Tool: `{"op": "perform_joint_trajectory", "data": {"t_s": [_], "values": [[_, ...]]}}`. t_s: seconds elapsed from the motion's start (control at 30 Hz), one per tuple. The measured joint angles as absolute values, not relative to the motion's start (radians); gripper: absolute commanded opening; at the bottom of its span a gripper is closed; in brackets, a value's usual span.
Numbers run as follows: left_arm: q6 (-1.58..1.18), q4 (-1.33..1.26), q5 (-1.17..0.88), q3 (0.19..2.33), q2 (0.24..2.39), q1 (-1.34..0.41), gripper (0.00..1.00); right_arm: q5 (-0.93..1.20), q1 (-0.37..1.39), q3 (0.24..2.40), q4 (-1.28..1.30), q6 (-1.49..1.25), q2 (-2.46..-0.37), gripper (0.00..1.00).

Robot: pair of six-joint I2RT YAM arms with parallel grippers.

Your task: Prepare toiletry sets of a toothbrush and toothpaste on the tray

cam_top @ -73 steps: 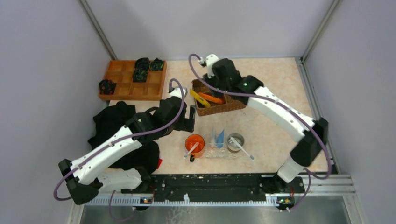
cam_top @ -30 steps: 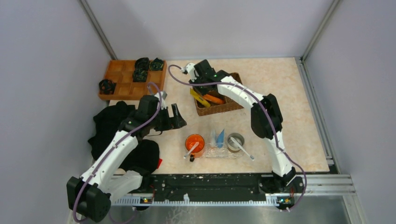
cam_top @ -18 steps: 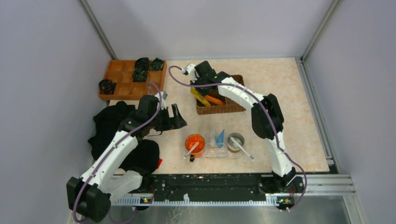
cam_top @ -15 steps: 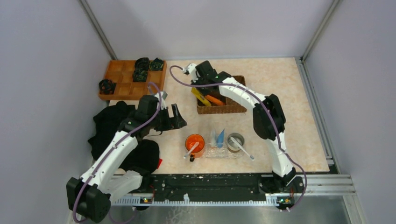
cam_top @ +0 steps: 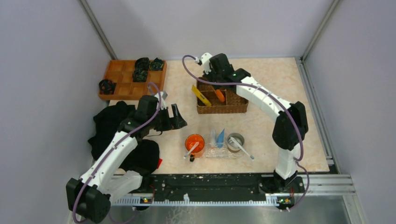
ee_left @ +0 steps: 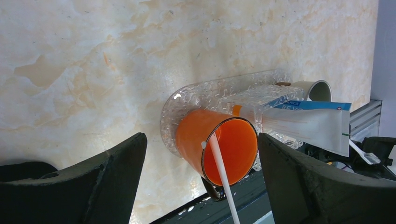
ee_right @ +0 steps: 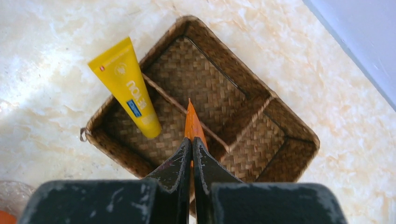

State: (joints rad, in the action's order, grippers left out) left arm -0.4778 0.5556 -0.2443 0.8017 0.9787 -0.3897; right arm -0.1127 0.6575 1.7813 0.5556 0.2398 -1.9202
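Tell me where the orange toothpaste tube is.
Right wrist view: the orange tube is pinched in the right gripper over the middle of the wicker basket, just right of the yellow tube leaning on its left rim.

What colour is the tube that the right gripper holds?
Orange; the tube shows best in the right wrist view.

Beige marbled desk point(cam_top: 280, 79). Brown woven basket point(ee_right: 205, 79). The yellow tube point(ee_right: 128, 86) has a blue label patch; the orange tube point(ee_right: 192, 123) is plain. Glossy orange mug point(ee_left: 205, 140). Clear bumpy tray point(ee_left: 205, 91). A white-blue tube point(ee_left: 306, 123) with blue lettering. White toothbrush point(ee_left: 223, 172). Steel-grey cup point(cam_top: 235, 140). Orange-brown wooden compartment tray point(cam_top: 123, 86). Black cloth point(cam_top: 109, 121). The left pincer point(ee_left: 201, 137) and right pincer point(ee_right: 192, 149) are black.
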Motion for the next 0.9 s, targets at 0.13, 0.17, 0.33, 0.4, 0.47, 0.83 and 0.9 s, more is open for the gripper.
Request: {"op": "perform_joint_trajectory", "data": {"t_s": [0.13,0.17,0.33,0.4,0.47,0.83,0.9], "values": [[-0.477,0.556,-0.249,0.802,0.979,-0.390,0.94,-0.116,0.638,1.675,0.530,0.225,-1.845,0.00],[-0.477,0.556,-0.250,0.802,0.979,-0.390,0.94,-0.116,0.635,1.649,0.523,0.222,-1.832,0.00],[-0.476,0.554,-0.254,0.802,0.979,-0.390,0.93,-0.116,0.622,1.503,0.457,0.196,-1.780,0.00],[-0.476,0.553,-0.255,0.802,0.979,-0.390,0.93,-0.109,0.621,1.480,0.441,0.181,-1.756,0.00],[-0.476,0.552,-0.257,0.802,0.979,-0.390,0.93,-0.098,0.620,1.458,0.425,0.170,-1.722,0.00],[-0.478,0.544,-0.271,0.791,0.978,-0.389,0.92,-0.004,0.619,1.431,0.344,0.100,-1.473,0.00],[-0.478,0.543,-0.274,0.786,0.978,-0.388,0.91,0.020,0.619,1.431,0.346,0.088,-1.433,0.00]]}}
